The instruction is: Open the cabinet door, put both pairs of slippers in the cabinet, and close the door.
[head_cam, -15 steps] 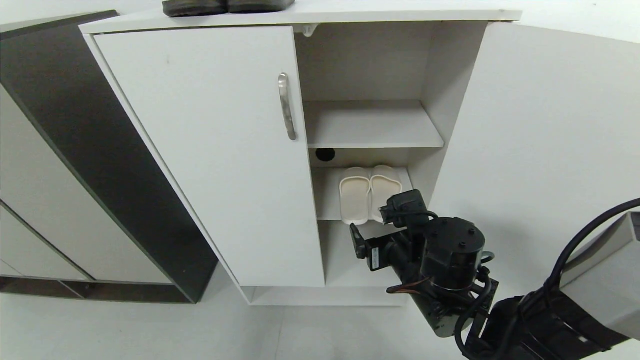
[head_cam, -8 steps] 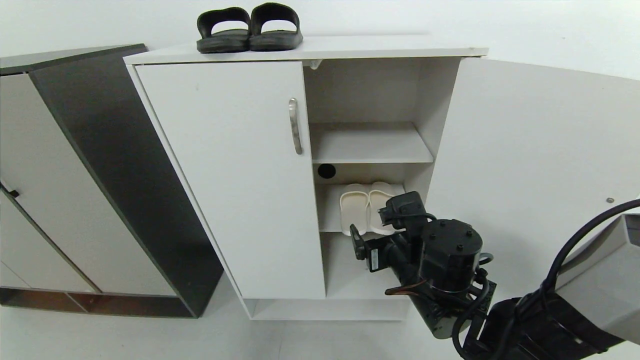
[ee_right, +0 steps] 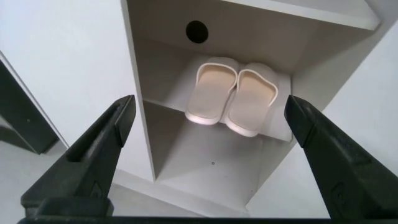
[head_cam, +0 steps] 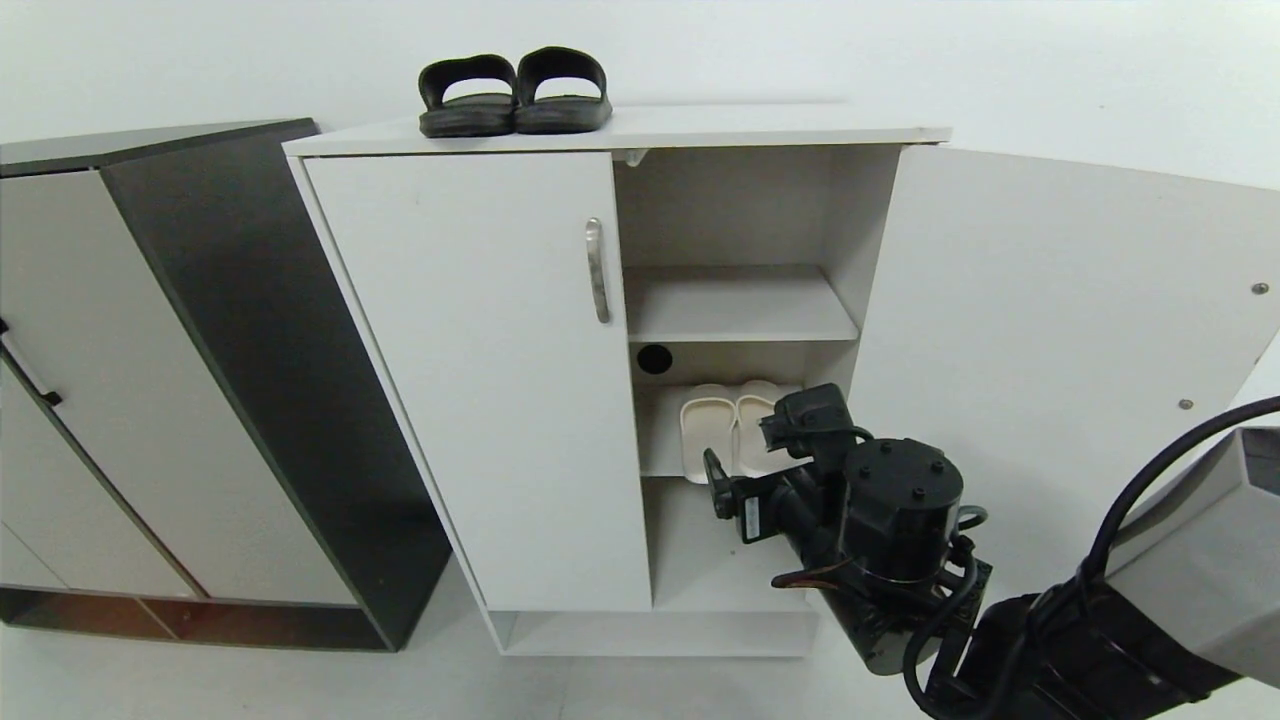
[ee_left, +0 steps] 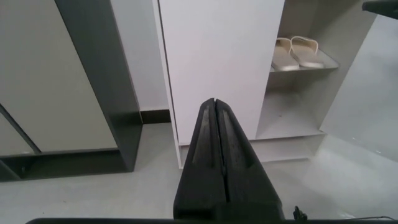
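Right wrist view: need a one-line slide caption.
Right gripper, jaws open, facing the white slippers set side by side inside the open cabinet.

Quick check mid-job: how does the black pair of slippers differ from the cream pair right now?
Colour: the black slippers are dark, the cream slippers pale.
Place: the black slippers sit outside on the cabinet top; the cream slippers lie inside the cabinet on the middle shelf.
Task state: the black slippers are not yet stowed, while the cream slippers already are.
Shared: each pair lies side by side, soles down.
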Controlling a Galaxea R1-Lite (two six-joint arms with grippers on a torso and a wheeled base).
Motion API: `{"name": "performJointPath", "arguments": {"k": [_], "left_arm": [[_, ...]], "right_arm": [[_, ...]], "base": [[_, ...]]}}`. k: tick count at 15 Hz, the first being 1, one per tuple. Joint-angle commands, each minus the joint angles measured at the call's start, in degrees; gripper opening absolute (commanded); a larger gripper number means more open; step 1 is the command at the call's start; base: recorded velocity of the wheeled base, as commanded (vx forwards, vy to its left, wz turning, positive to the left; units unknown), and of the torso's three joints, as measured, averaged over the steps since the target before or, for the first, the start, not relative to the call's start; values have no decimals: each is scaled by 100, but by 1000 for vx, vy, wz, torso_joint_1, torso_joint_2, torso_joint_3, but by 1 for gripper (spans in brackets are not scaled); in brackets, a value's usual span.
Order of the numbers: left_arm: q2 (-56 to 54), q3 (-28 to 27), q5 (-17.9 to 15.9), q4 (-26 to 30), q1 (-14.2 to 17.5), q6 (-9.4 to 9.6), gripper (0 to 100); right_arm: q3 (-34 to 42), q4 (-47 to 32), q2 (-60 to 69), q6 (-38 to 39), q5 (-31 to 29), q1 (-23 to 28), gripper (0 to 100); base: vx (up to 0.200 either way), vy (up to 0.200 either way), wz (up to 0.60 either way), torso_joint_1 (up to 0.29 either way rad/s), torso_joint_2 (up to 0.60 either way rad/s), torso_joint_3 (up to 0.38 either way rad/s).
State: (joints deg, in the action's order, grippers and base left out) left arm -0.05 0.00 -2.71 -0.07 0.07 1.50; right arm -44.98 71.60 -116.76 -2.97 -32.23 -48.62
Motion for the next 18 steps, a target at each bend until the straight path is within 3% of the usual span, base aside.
{"name": "performJointPath", "arguments": {"k": [1, 18], "left_arm": [[5, 0, -2, -1, 1, -27, 0], [5, 0, -2, -1, 1, -97, 0]], "right_arm": [[-2, 4, -40, -1, -2, 1, 100], [517, 188, 119, 43, 182, 63, 100]], "base": [[0, 0, 0, 0, 0, 0], [0, 188, 0, 3, 2, 3]]}}
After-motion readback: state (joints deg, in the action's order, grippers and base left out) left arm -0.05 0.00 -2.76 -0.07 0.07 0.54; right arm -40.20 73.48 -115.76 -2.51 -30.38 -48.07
